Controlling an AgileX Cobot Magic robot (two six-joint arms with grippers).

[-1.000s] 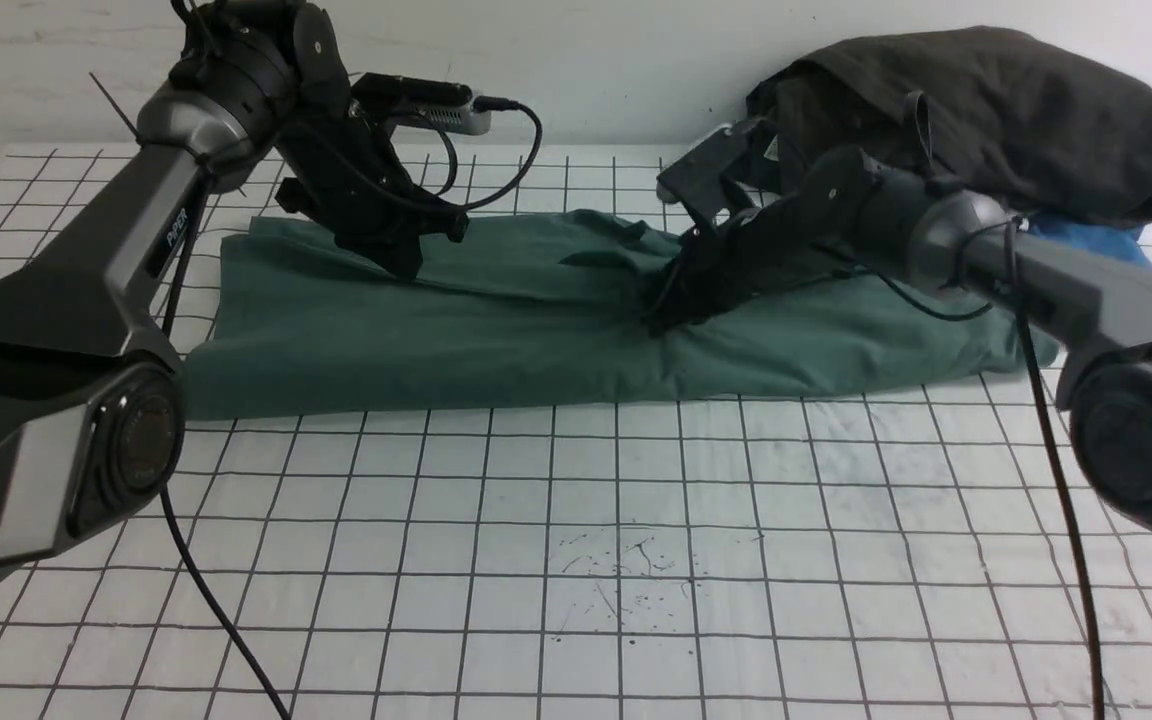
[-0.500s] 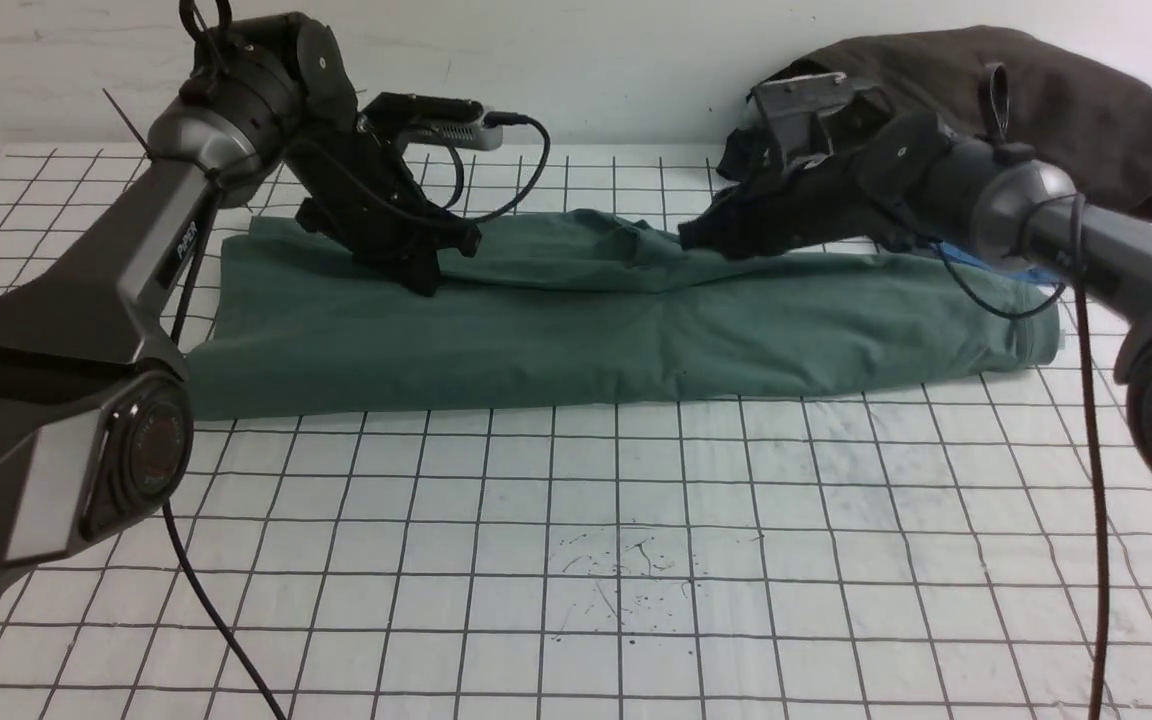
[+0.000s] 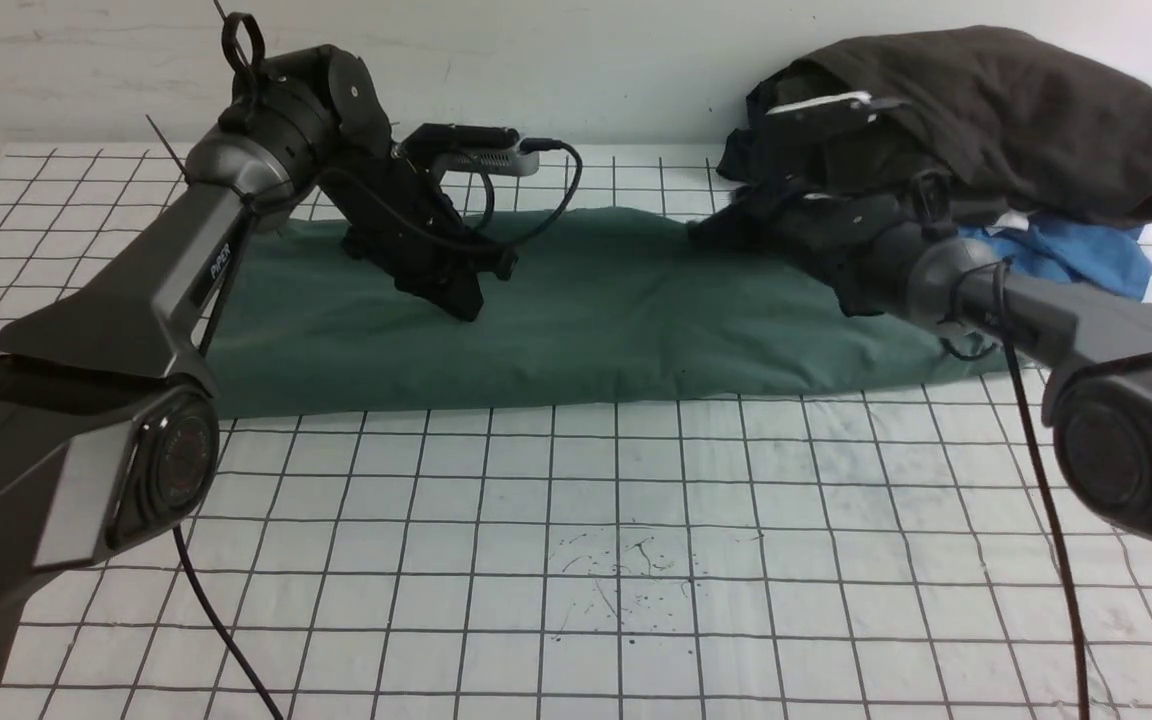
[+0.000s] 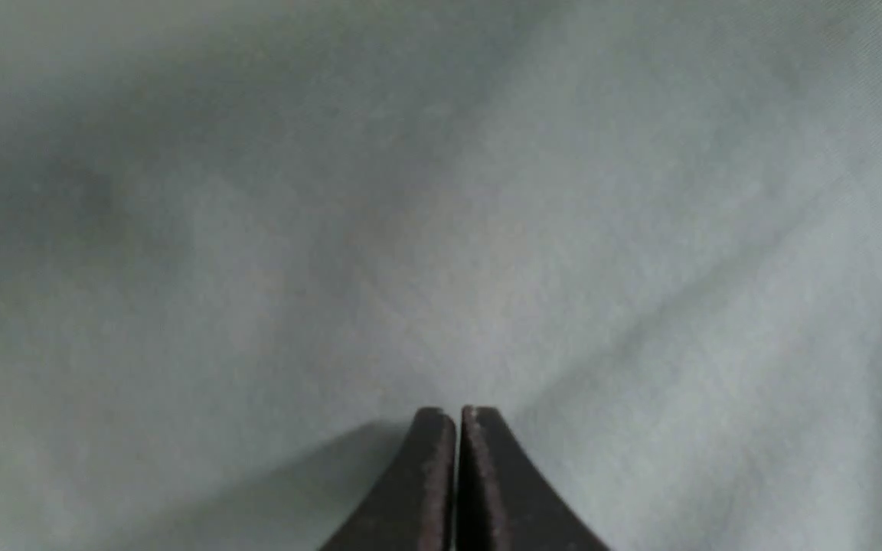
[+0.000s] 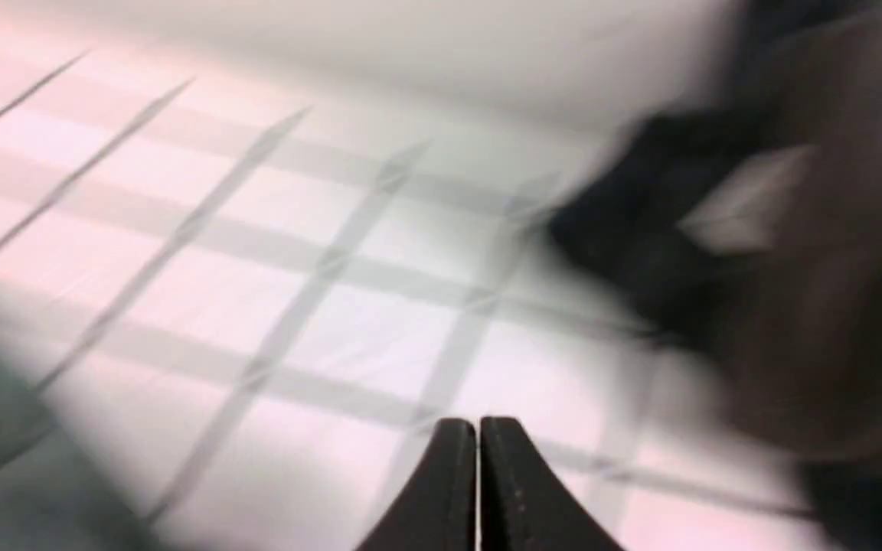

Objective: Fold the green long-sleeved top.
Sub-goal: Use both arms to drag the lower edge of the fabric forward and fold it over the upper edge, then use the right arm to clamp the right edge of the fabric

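The green long-sleeved top (image 3: 586, 310) lies folded into a long flat band across the far half of the gridded table. Its neck label and logo are hidden. My left gripper (image 3: 466, 305) is shut and empty, its tips pointing down at the left part of the cloth. In the left wrist view the shut gripper (image 4: 457, 417) is right over plain green fabric (image 4: 334, 229). My right gripper (image 3: 701, 232) is shut and empty at the top's far edge. In the right wrist view the shut gripper (image 5: 478, 425) is over bare gridded table (image 5: 272, 306), much blurred.
A dark charcoal garment (image 3: 1016, 110) is heaped at the back right, with a bright blue garment (image 3: 1076, 255) under its near side. The charcoal heap also shows blurred in the right wrist view (image 5: 831, 252). The white gridded table (image 3: 576, 560) stretches toward me.
The raised fold at the top's far edge has dropped and the cloth now lies flat. My right gripper moved back and up off the top. My left gripper moved right and down over the cloth.
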